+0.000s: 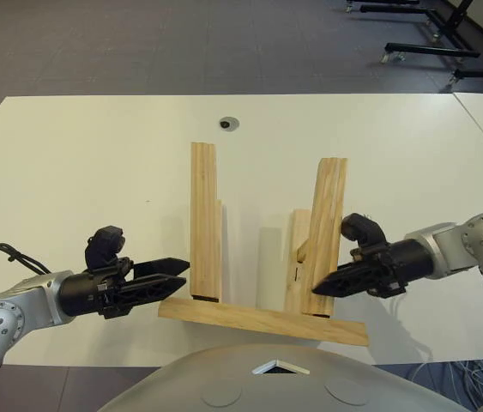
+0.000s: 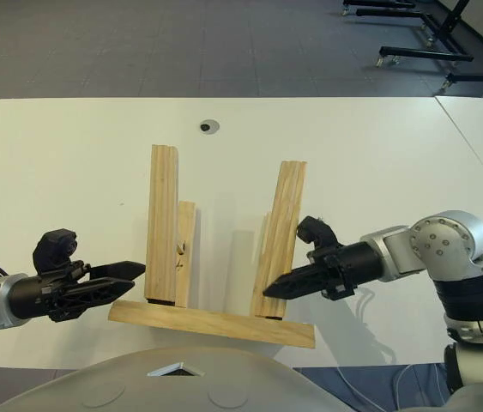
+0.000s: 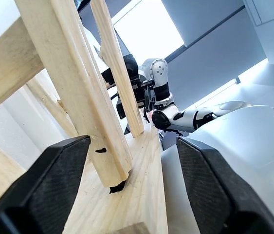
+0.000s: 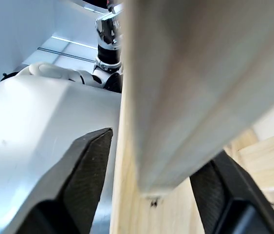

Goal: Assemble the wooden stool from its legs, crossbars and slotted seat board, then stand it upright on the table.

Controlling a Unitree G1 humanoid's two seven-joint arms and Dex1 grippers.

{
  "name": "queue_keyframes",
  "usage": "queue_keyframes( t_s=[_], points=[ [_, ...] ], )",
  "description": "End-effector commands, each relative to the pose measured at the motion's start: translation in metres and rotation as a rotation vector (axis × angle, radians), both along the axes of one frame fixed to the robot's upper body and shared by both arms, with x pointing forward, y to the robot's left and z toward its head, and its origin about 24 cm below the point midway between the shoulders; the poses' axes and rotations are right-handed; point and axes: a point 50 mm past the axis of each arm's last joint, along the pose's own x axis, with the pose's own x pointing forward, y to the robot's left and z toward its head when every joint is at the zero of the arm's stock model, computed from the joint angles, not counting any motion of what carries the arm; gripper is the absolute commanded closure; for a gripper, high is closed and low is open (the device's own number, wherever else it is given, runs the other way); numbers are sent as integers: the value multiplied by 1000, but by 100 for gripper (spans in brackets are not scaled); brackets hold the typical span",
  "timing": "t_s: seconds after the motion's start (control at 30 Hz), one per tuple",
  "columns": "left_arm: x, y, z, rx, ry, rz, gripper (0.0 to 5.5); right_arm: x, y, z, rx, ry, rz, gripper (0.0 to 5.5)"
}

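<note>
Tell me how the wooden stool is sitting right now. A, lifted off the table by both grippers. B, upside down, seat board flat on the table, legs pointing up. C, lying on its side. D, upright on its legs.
B: the seat board lies flat on the table and the legs stand up out of it.

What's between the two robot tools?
In the left eye view, the stool's left leg and right leg stand between the left tool and right tool, rising from the seat board.
</note>
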Motion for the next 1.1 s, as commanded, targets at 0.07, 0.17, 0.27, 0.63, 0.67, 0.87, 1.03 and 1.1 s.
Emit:
queue_keyframes(
  t_s=[0.07,0.17,0.27,0.63,0.67,0.87,1.03,1.1],
  points=[
    [-6,5,-2,15,-9,79,144,25,-9,5,-51,-81,-115,213],
    [-14,9,-2,10,-27,131,98,28,-27,0,-96,-80,-200,213],
    [-29,13,-1,9,-39,167,52,29,-48,6,-30,-73,-282,213],
    [-50,25,-25,469,-269,96,11,5,-99,-21,-188,-522,-328,213],
    [-52,22,-30,525,-330,51,11,10,-105,-28,-251,-641,-301,213],
    [-45,19,-42,685,-594,73,11,28,-117,-36,-367,-1015,-109,213],
    [-30,17,-47,726,-740,129,11,-18,-100,-51,-234,-1136,191,213],
    [-29,14,-50,727,-755,131,11,-44,-95,-57,-186,-1148,282,213]
  ],
)
